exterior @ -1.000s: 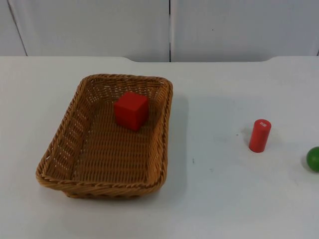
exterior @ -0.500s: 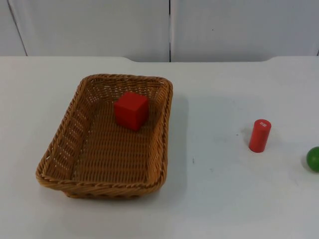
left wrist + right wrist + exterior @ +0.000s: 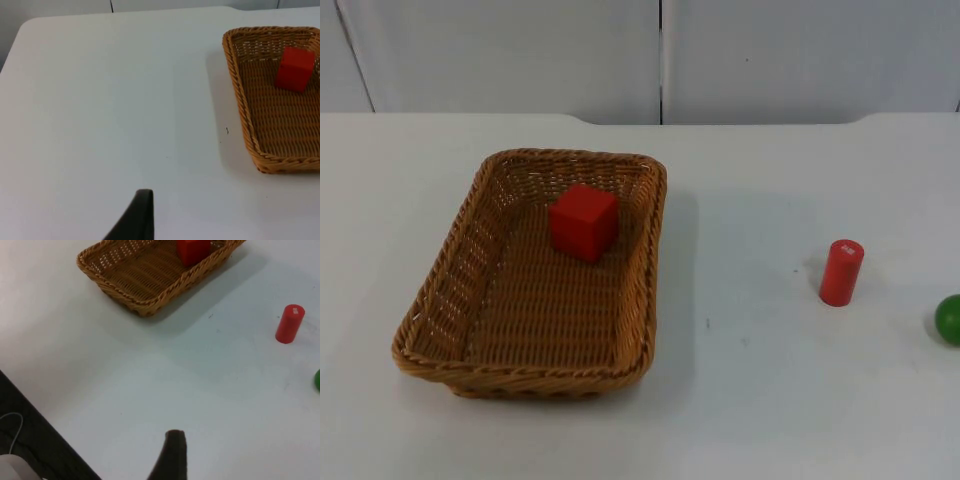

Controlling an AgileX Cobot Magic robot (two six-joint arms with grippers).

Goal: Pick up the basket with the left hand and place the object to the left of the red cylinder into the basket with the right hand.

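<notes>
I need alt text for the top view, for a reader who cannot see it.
A brown wicker basket sits on the white table with a red cube inside it, near its far end. To its right stands a red cylinder, and a green ball lies at the right edge.

A brown wicker basket (image 3: 532, 275) sits flat on the counter's left. A red cube (image 3: 583, 222) rests inside at its far end. The red cylinder (image 3: 841, 272) stands upright, well right.

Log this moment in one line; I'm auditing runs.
red cube in basket | basket on table | red cylinder upright | both arms waiting
</notes>
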